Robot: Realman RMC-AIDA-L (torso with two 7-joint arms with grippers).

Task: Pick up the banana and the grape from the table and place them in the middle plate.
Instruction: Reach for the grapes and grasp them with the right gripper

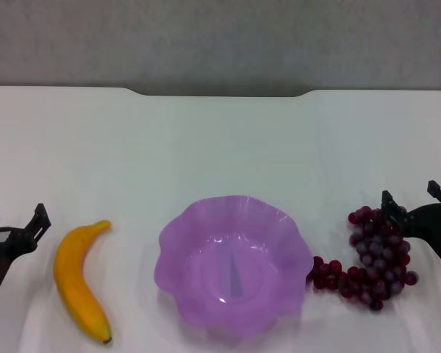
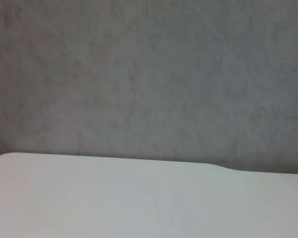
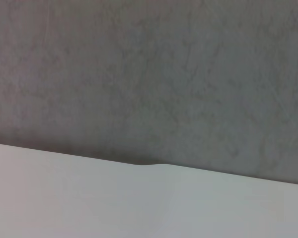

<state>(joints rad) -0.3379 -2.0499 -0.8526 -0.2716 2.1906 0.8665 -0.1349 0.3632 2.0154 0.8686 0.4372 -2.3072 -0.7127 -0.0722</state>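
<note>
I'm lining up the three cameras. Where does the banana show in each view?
Head view: the banana lies on the table, left of the middle plate, near the left gripper.
Left wrist view: not in it.
Right wrist view: not in it.
Shared landmark: the table's far edge with its notch against the grey wall.

The table (image 1: 220, 147) is plain white, with no pattern on it. The banana (image 1: 77, 279) is yellow shading to orange, with a dark brown tip at its near end. The plate (image 1: 234, 266) is a see-through purple, paler and glossy at its centre and deeper along its wavy rim. The grapes (image 1: 371, 261) are dark red to purple, each with a small shine. Both grippers, the left gripper (image 1: 15, 224) and the right gripper (image 1: 415, 202), are black. The wall (image 2: 149, 74) is mottled grey.
</note>
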